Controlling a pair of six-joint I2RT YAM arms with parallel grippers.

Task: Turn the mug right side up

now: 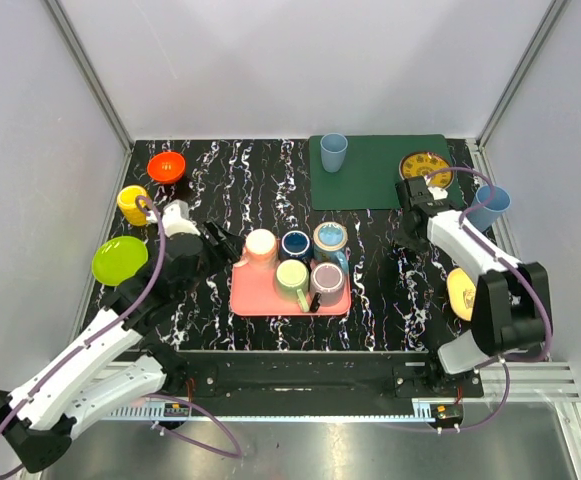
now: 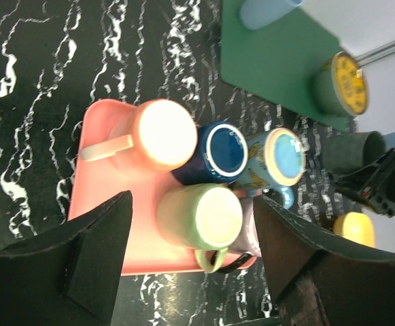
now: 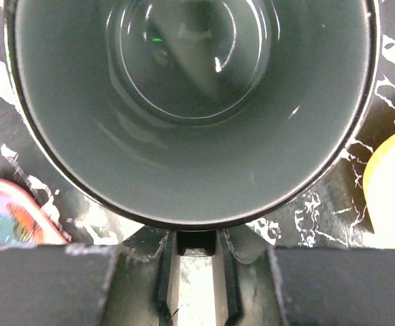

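**Open left hand (image 1: 232, 245) beside the peach mug (image 1: 260, 245)**

The left hand hangs open (fingers well spread) just left of the pink tray (image 1: 245, 298). The peach mug stands at the tray's back left corner; mouth or base up, I cannot tell. Over the tabletop's (image 1: 370, 250) right side, the right hand (image 1: 417, 195) pinches a grey mug's (image 3: 190, 156) handle.

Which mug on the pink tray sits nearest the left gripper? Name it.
The peach mug, at the tray's left end, right by the open left gripper; the green mug, dark blue mug, light blue mug and mauve mug stand farther right.
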